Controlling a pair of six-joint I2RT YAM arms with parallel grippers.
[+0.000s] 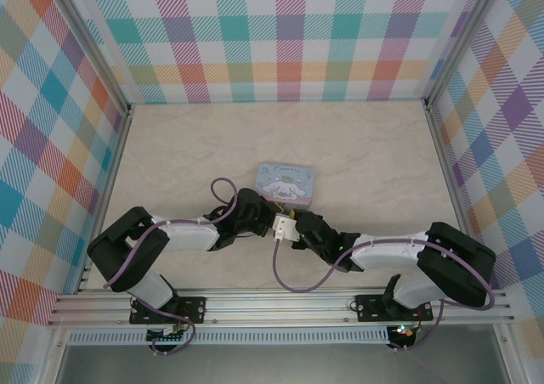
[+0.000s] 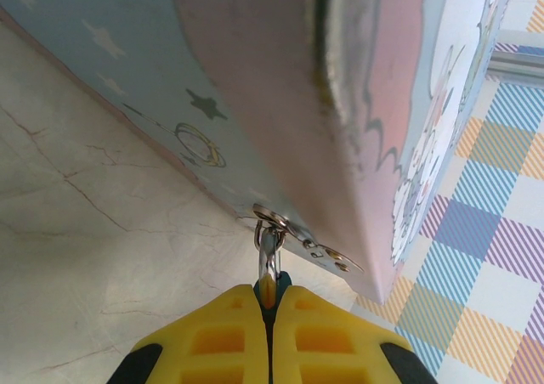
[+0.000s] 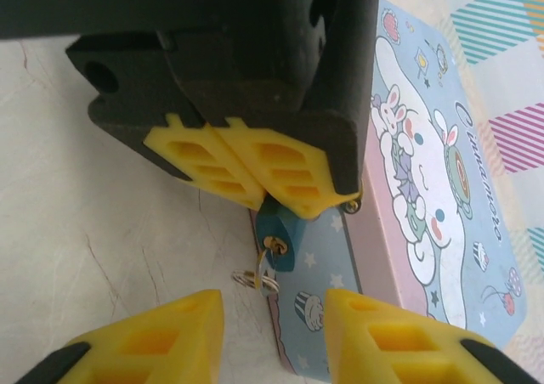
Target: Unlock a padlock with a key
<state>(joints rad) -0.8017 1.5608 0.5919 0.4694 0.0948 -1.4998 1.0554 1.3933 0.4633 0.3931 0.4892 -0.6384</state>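
Beige marbled tabletop [image 1: 170, 146] below, checked walls around it, and both black-and-white arms reach in to meet at the near edge of the pale blue rectangular tin printed with a cartoon dog [image 1: 286, 184]. From overhead the meeting point is a tangle: the left gripper [image 1: 257, 210] and right gripper [image 1: 293, 225] crowd together, and nothing small can be picked out between them.

The right wrist camera helps. The left gripper [image 3: 276, 204] comes down from the top, its yellow jaws pressed together on the small teal-blue padlock [image 3: 276, 231], covering its upper end. The padlock sits right at the tin's [image 3: 425, 189] side wall. Below, the right gripper [image 3: 274, 307] moves with its jaws partly open and closing, holding nothing.

From the left wrist, the left gripper [image 2: 270, 292] shows only a sliver of the padlock's teal body, with the silvery shackle [image 2: 268, 248] rising through the metal hasp [image 2: 306, 244] on the tin [image 2: 255, 78].

A thin silvery wire ring [image 3: 255, 278] hangs at the padlock's lower end; whether the key sits in the keyhole is too small to tell.
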